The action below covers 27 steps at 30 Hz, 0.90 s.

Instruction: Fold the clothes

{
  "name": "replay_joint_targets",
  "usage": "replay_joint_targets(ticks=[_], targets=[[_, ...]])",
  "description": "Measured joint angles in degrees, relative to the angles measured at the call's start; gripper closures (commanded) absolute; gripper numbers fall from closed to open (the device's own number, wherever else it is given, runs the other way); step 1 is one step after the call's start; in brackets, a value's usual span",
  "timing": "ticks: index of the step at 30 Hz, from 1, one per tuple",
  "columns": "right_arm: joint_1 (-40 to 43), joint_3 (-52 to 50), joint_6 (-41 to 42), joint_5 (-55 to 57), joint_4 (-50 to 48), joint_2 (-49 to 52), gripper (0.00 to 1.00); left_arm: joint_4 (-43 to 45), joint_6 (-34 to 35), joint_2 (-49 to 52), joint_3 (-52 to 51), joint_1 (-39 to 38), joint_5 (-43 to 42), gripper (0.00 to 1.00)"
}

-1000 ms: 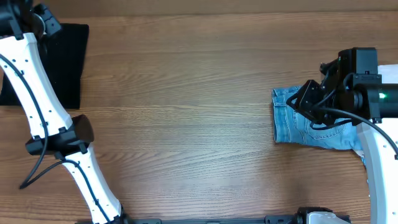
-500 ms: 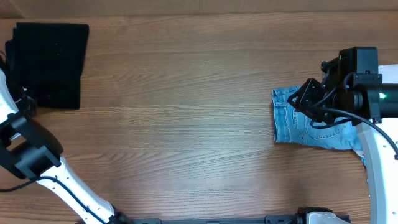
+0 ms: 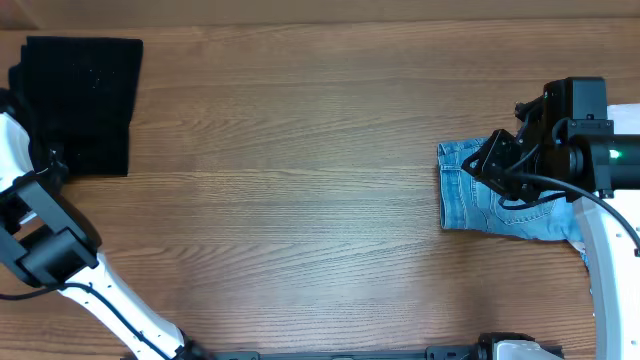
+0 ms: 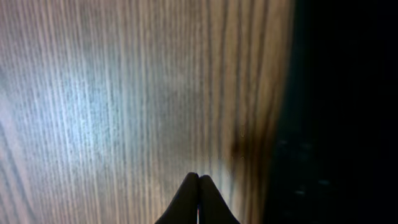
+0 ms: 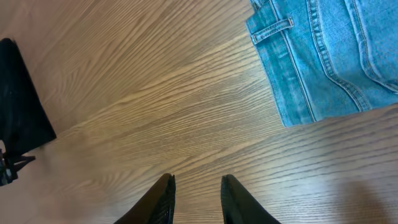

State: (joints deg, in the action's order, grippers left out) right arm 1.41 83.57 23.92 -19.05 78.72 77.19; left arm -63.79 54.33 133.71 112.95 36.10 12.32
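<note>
The left gripper [image 4: 198, 183] is hanging pinched closed, empty, by the folded black garment [image 3: 85, 100] at ten o'clock, the right gripper [image 5: 198, 186] hovering slightly parted, empty, beside light-blue denim [image 3: 465, 200] at three.

Robotics lab workstation, wood-grain table [image 3: 300, 200], two white robot arms [image 3: 612, 240]

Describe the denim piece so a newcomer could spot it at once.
On the wooden table, look to the right edge, partly under the right arm. The folded light-blue denim lies there, stitched seams showing. The only other clothing, a folded black garment, sits at the far-left corner.
</note>
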Motion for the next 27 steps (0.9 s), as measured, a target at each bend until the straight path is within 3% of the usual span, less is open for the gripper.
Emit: replay_joint_targets(ticks=[12,27], targets=[[0.00,0.00,0.02,0.00,1.07,0.00,0.71,6.80,-0.92,3.85,0.00,-0.94,-2.21,0.96],[0.02,0.00,0.00,0.02,1.49,0.00,0.72,16.85,-10.05,4.22,-0.11,-9.31,-2.19,0.96]])
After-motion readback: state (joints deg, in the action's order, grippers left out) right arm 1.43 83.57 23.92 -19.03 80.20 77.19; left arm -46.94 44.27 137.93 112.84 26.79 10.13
